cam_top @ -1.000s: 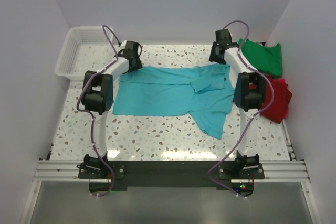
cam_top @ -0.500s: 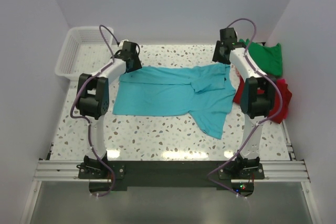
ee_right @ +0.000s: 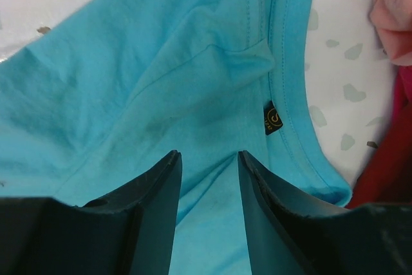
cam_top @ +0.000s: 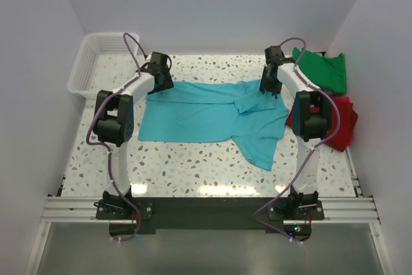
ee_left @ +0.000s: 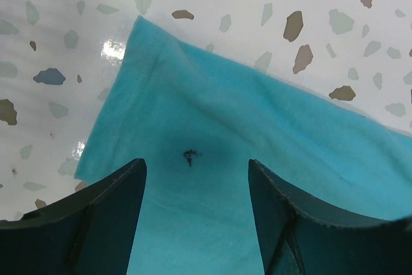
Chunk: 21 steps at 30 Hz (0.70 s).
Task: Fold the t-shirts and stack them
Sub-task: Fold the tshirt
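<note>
The turquoise t-shirt (cam_top: 212, 111) lies spread on the table (cam_top: 193, 159), long axis running left to right: hem end at the left, collar end at the right, one flap trailing toward the near edge at the right; the left gripper (ee_left: 196, 170) stands over the far-left hem corner, jaws spread, cloth showing between them but not pinched; the right gripper (ee_right: 208, 159) stands over the collar end, just beside the neck label (ee_right: 273, 118), jaws parted by a narrower gap, nothing clamped; each arm is nearer to its own end, so the shirt's far edge lies just beyond both, and the fold is judged to run from that edge toward the bases; whether the fingertips touch the cloth cannot be told; the green t-shirt (cam_top: 325, 69) and red t-shirt (cam_top: 344, 120) lie at the right, partly hidden by the right arm; a salmon-pink t-shirt (ee_right: 394, 24) is cut off at the right wrist view's edge
</note>
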Each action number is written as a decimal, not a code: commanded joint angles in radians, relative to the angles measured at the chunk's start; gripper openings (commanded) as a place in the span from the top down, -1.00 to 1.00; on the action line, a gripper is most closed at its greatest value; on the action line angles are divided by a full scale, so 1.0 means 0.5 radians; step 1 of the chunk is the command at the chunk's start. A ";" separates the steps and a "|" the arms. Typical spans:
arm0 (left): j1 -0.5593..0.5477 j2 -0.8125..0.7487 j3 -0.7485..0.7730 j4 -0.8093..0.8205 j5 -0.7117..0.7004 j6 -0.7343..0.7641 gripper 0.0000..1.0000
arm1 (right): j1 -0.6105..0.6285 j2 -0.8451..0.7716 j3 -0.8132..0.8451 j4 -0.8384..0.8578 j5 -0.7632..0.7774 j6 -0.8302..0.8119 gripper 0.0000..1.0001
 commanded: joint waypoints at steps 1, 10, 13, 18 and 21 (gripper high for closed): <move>-0.011 -0.068 -0.010 0.004 0.027 0.031 -0.39 | -0.004 0.033 0.005 -0.108 0.003 0.056 0.13; -0.011 -0.040 -0.004 0.004 0.039 0.028 -0.39 | -0.001 -0.041 -0.175 -0.099 0.015 0.084 0.21; -0.011 -0.037 -0.001 0.004 0.039 0.025 -0.39 | -0.004 -0.065 -0.258 -0.089 0.015 0.087 0.34; -0.014 -0.028 -0.001 0.004 0.036 0.025 -0.39 | -0.001 -0.157 -0.378 -0.086 0.018 0.102 0.75; -0.011 -0.022 -0.007 0.001 0.036 0.022 -0.39 | 0.005 -0.237 -0.464 -0.077 0.030 0.099 0.76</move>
